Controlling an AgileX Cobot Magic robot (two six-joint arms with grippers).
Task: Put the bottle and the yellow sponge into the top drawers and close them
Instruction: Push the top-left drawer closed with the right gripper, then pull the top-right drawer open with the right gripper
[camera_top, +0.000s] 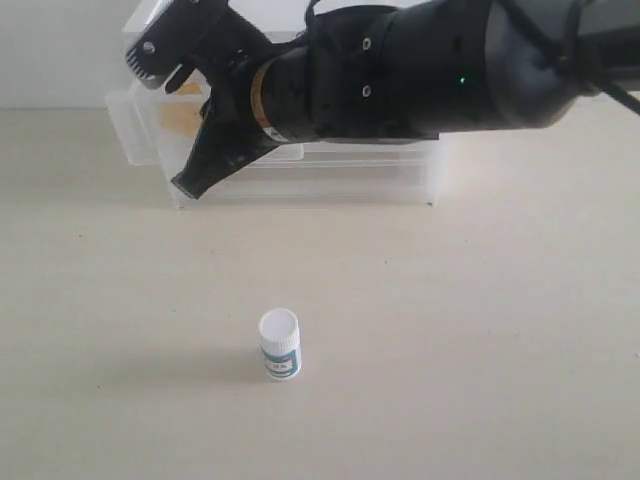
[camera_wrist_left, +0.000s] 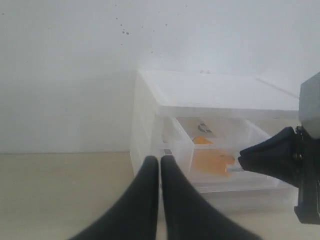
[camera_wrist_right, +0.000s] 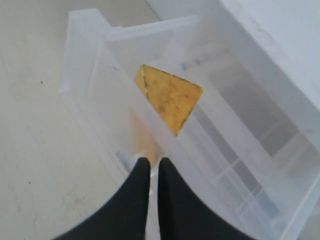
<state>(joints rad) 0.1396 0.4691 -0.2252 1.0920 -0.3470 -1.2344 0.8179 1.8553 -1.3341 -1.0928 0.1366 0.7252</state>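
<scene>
White plastic bottle (camera_top: 279, 345) likely light, stiff, slick; grip mid-body; left gripper (camera_wrist_left: 160, 161), right gripper (camera_wrist_right: 150, 162) closed, empty

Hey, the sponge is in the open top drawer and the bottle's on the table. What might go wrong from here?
One: the right gripper, fingers together at the open top drawer, might slip off its front or shove the whole cabinet instead of closing it. Two: the yellow sponge leans against the drawer wall; a raised corner might catch. Three: the bottle stands upright on the table and may topple when gripped.
</scene>
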